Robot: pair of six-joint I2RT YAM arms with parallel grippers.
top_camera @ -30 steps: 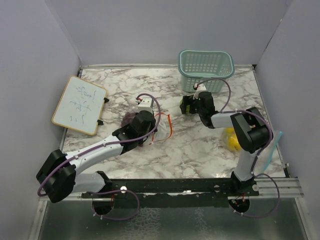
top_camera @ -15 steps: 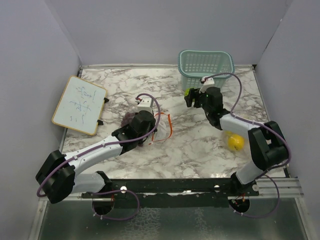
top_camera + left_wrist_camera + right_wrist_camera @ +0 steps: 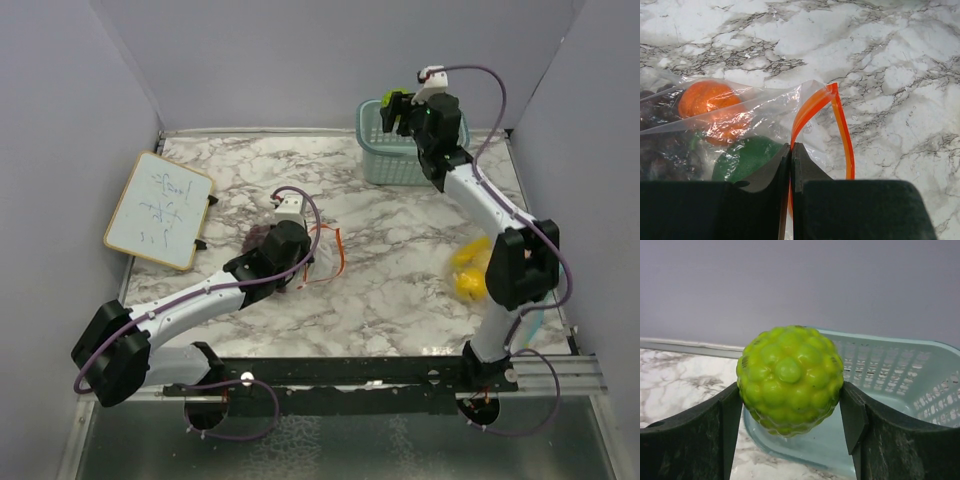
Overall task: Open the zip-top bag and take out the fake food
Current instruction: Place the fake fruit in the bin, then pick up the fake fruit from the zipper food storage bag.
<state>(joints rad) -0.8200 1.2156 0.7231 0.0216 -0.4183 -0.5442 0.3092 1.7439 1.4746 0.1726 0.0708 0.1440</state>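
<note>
The clear zip-top bag [image 3: 318, 252] with an orange zip strip [image 3: 812, 106] lies mid-table. My left gripper [image 3: 296, 262] is shut on the bag's rim [image 3: 791, 150]. Inside the bag I see an orange [image 3: 707, 99], a dark green piece [image 3: 744, 156] and dark purple grapes [image 3: 652, 135]. My right gripper [image 3: 398, 108] is raised over the left end of the teal basket [image 3: 436, 160] and is opening around a bumpy lime-green fruit [image 3: 790, 379], which also shows in the top view [image 3: 393, 101]. Yellow fruits [image 3: 469, 274] lie on the table at the right, partly behind the right arm.
A small whiteboard [image 3: 158, 210] lies at the left edge. The teal basket [image 3: 900, 385] stands against the back wall. Grey walls enclose the table on three sides.
My right arm has risen from the table's middle and swung back with the lime-green fruit, from table height to above the basket's left end. The left arm and bag have not moved.
</note>
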